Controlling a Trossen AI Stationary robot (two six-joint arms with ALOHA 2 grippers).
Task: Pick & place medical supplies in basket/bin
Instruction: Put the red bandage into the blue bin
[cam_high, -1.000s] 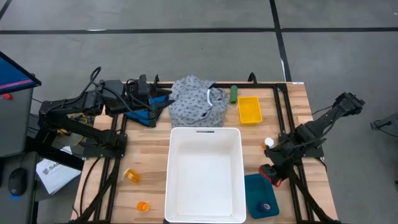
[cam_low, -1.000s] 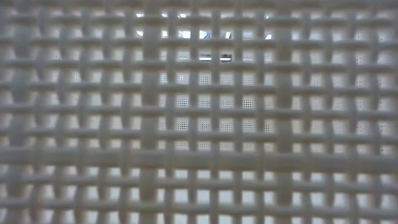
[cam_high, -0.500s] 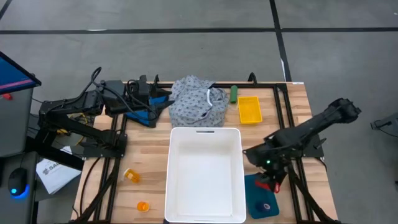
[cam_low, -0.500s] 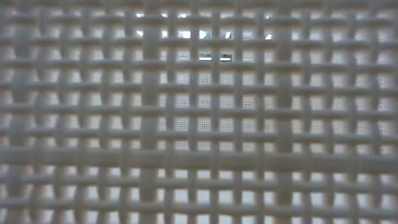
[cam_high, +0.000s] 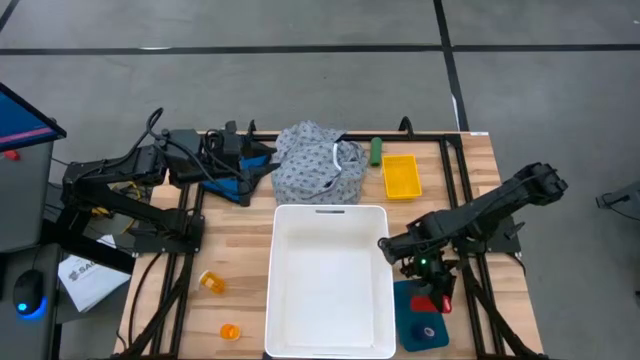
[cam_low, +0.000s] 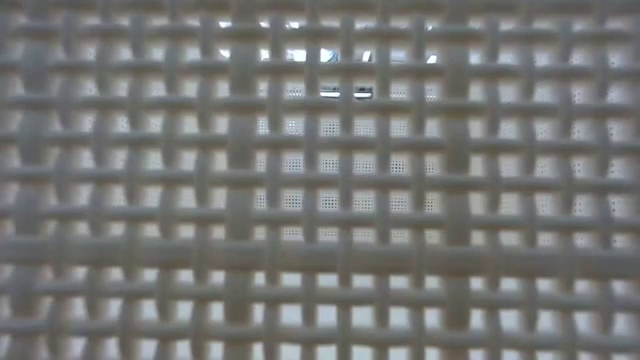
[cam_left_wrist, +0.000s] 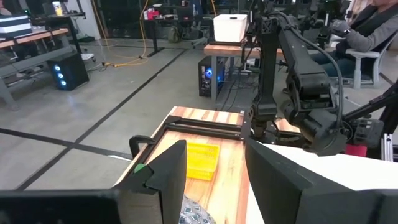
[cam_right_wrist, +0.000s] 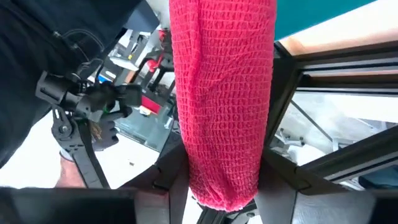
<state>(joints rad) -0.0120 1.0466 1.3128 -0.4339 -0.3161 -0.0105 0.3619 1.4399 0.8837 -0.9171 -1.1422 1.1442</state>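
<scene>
Red gauze-textured cylinder (cam_right_wrist: 222, 99) sits clamped between the right gripper (cam_right_wrist: 221, 193) fingers, jaws narrowed onto it, roll standing up past the fingertips in the right wrist view. From above, that gripper (cam_high: 437, 297) hangs just off the right wall of the white basket (cam_high: 383, 300), over the teal tray (cam_high: 408, 318) (the red end shows at the tip of the arm). Left gripper (cam_left_wrist: 214, 171) is held still high above the back-left part of the table, fingers partly open, nothing between them. Basket sits mid-table at the near edge, nothing visible inside it. Grey-white dotted garment (cam_high: 318, 170) lies bunched just behind the basket's far rim; green cylinder (cam_high: 376, 151) is beside it, and a yellow tray (cam_high: 400, 176) just right of that. Two orange pill bottles (cam_high: 212, 283) lie on the wood left of the basket, one nearer the front edge. Small purple item sits in the teal tray, too small to identify. Table (cam_high: 235, 245) is butcher-block wood with black frame rails. Low view is filled by basket lattice. Left wrist view shows concrete floor, other benches, a seated person's arm.
</scene>
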